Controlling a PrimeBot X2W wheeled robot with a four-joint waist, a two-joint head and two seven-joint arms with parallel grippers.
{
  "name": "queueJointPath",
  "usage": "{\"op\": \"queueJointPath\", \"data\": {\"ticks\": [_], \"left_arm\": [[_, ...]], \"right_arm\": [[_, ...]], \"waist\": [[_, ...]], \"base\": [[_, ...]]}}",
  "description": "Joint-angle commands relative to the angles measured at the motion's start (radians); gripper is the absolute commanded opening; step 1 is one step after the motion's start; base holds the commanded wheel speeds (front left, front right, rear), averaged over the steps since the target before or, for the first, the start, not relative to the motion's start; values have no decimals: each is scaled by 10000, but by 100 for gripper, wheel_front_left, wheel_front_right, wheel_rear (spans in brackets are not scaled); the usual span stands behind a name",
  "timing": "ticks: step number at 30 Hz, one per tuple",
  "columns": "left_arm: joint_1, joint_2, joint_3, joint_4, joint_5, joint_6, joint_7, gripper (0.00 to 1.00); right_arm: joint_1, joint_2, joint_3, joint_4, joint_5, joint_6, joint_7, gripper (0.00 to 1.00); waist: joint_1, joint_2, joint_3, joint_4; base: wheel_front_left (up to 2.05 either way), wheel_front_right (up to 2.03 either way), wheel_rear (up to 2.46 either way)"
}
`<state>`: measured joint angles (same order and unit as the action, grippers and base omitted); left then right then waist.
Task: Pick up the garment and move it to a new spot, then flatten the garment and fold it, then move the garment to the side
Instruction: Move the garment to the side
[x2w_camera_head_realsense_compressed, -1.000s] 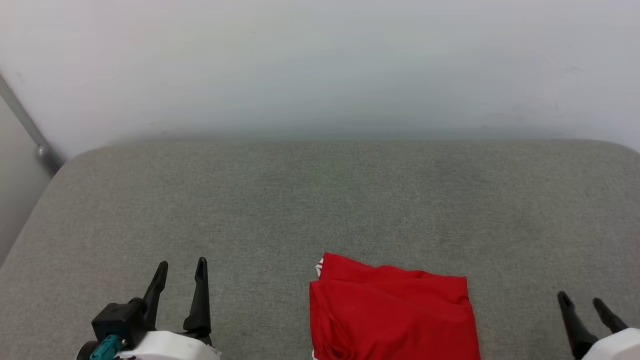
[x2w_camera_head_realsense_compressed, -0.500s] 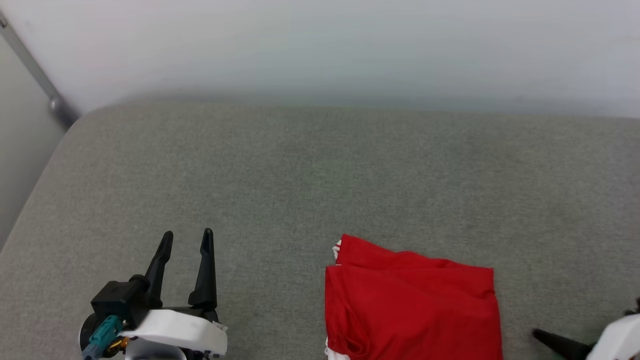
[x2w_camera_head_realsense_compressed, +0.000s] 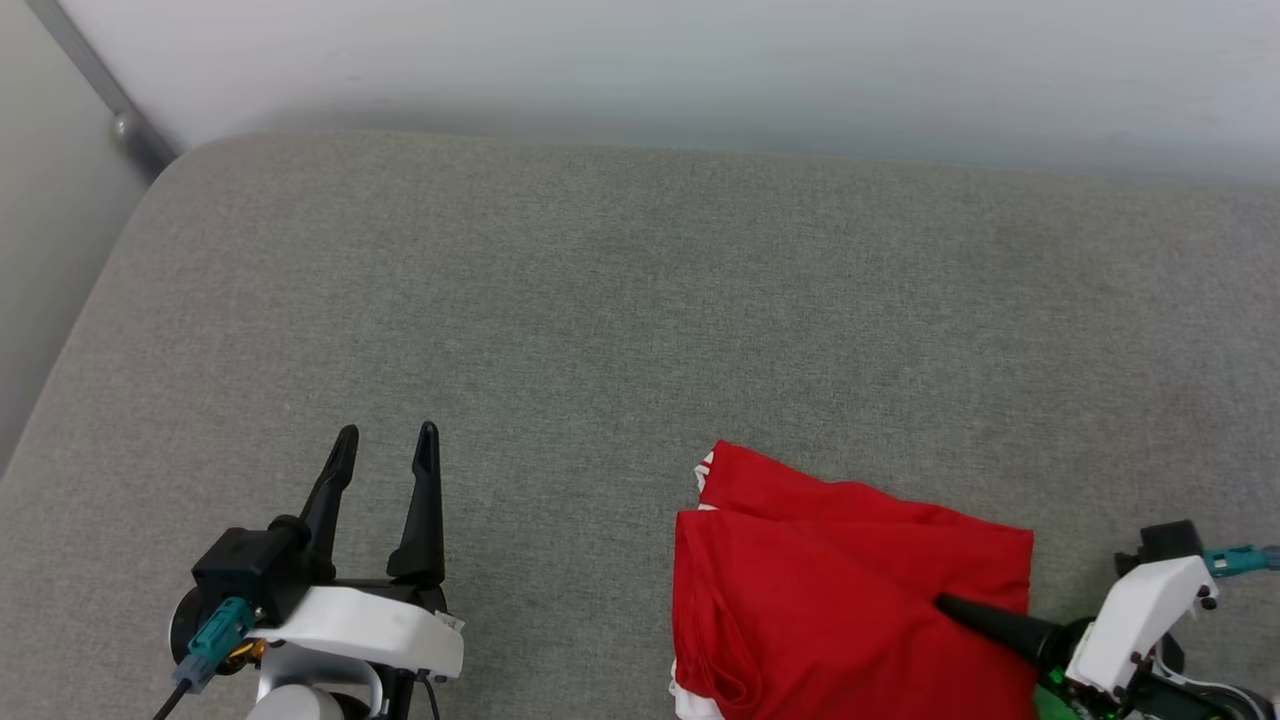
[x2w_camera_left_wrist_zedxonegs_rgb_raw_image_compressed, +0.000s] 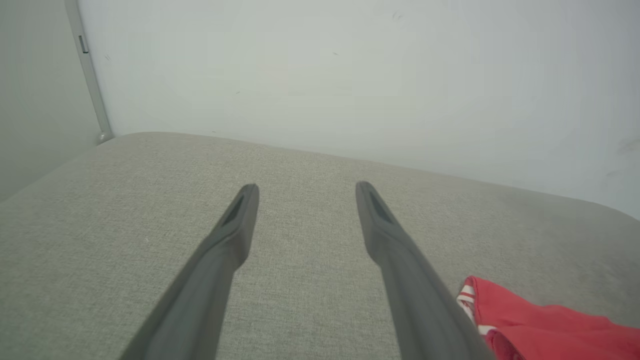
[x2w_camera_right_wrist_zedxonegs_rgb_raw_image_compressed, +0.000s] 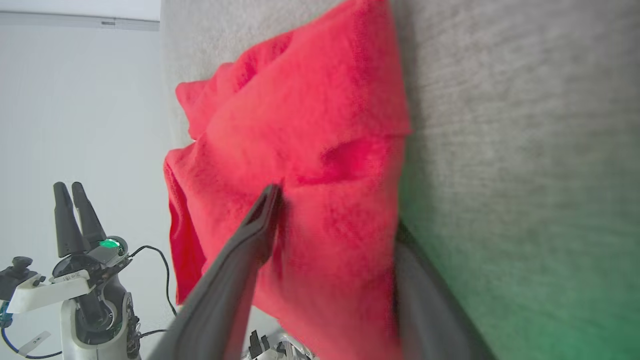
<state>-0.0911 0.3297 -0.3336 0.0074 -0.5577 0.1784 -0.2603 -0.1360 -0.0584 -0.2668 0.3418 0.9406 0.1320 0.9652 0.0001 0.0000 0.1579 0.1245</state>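
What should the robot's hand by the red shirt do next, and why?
Probably close the right gripper: its open jaws straddle the edge of the folded garment, one finger on top, the other apparently beneath, with nothing pinched yet.

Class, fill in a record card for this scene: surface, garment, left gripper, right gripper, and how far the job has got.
Surface: grey woven fabric cushion against a white wall
Garment: red jersey shirt with striped white trim, folded into a rough rectangle, lying right of centre
Left gripper: open, empty, over bare cushion, apart from the shirt
Right gripper: open, fingers straddling the shirt's edge, one on top
Progress: folded; not yet gripped for moving aside
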Motion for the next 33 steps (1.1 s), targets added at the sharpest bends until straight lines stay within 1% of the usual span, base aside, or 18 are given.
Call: {"op": "queueJointPath", "data": {"ticks": [1,4,6,8,12,15,19,23,26,27,30,33], "left_arm": [[-133,-39,32,43,38,-42,-67,100],[-7,-77,56,131,79,-63,-67,100],[119,-102,62,172,69,-63,-67,100],[191,-96,87,180,47,-88,-67,100],[271,-55,120,141,132,-39,-58,100],[396,-67,106,63,200,-24,-50,100],[459,-103,199,-137,242,0,-46,100],[242,-116,289,-421,354,-59,-46,100],[-199,-88,331,-647,443,-181,-46,100],[-366,16,382,-720,511,-178,-45,100],[-1047,207,422,-945,647,-307,8,100],[-1893,389,377,-1214,867,-488,143,100]], "right_arm": [[108,144,306,398,-31,-25,-17,0],[50,106,629,372,-54,-22,-209,0],[-1,-86,869,190,-160,-18,-368,0],[-51,-339,1222,-42,-432,-16,-588,0],[-293,-836,2084,-513,-1326,-16,-1171,0],[-460,-1362,2637,-748,-2294,-16,-1518,0],[-984,-1845,3153,-872,-3525,-18,-1643,0],[-1648,-2220,3295,-938,-4368,-16,-1640,0],[-2180,-2479,3110,-940,-4792,-18,-1746,0],[-2375,-2498,3063,-974,-4842,-16,-1792,0],[-2822,-2653,2723,-1044,-5161,-16,-2092,0],[-3255,-2920,2224,-1015,-5459,-18,-2483,0]], "waist": [[-1,0,-34,11],[-1,0,-215,-60],[-1,0,-366,-155],[-1,0,-526,-281],[-1,0,-793,-677],[-1,0,-950,-1154],[-1,0,-849,-2139],[-1,0,-314,-3317],[-1,0,448,-4005],[-1,0,792,-4235],[-1,0,1676,-4609],[-1,0,2621,-4728]], "base": [[0,0,0],[0,0,0],[0,0,0],[0,0,0],[0,0,0],[0,0,0],[0,0,0],[0,0,0],[0,0,0],[0,0,0],[0,0,0],[0,0,0]]}}
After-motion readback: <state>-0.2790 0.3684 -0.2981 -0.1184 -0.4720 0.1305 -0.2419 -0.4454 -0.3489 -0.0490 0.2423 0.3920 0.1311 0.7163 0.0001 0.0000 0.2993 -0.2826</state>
